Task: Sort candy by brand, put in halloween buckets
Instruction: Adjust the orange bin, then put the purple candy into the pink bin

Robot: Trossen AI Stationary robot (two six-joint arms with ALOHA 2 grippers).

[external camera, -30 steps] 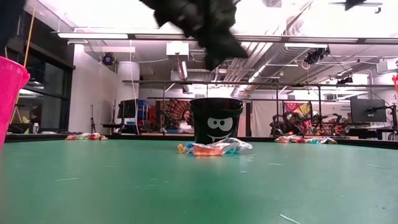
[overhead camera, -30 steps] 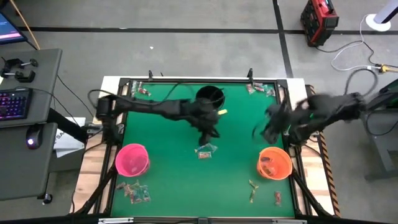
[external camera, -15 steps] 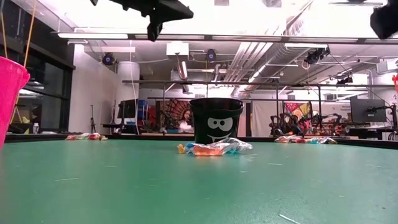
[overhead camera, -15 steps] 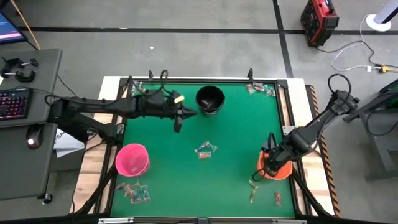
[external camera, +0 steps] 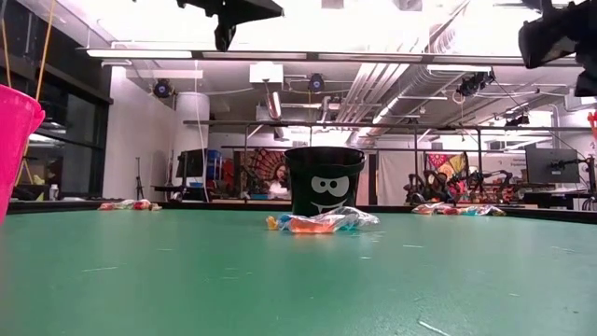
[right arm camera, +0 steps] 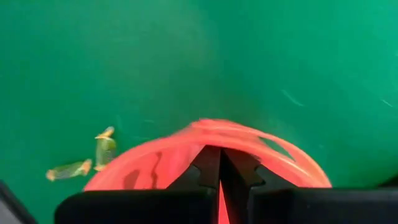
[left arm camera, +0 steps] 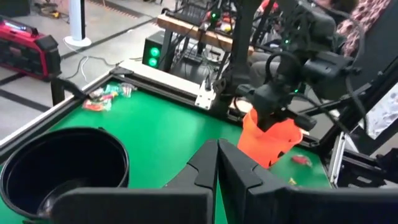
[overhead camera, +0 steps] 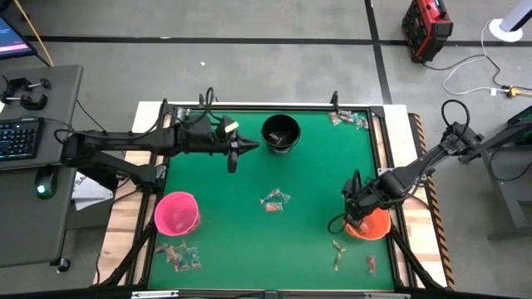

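A: Where are the arms?

B: The right gripper (overhead camera: 352,212) hangs over the rim of the orange bucket (overhead camera: 371,226), fingers pressed together with nothing between them. The left gripper (overhead camera: 234,158) hovers just beside the black bucket (overhead camera: 280,133), also closed and empty.

A: And the candy?

B: Scattered — a small heap (overhead camera: 273,200) mid-table, some (overhead camera: 177,256) below the pink bucket (overhead camera: 176,213), a few (overhead camera: 337,249) near the orange one, more (overhead camera: 349,120) in the far right corner.

A: What could go wrong?

B: The right fingers sit very low at that light pail — a sideways sweep could tip it or drag it and spill whatever is inside. The left arm could likewise nudge the black bucket. And the mid-table wrappers lie bunched, so a pinch may lift two brands together.
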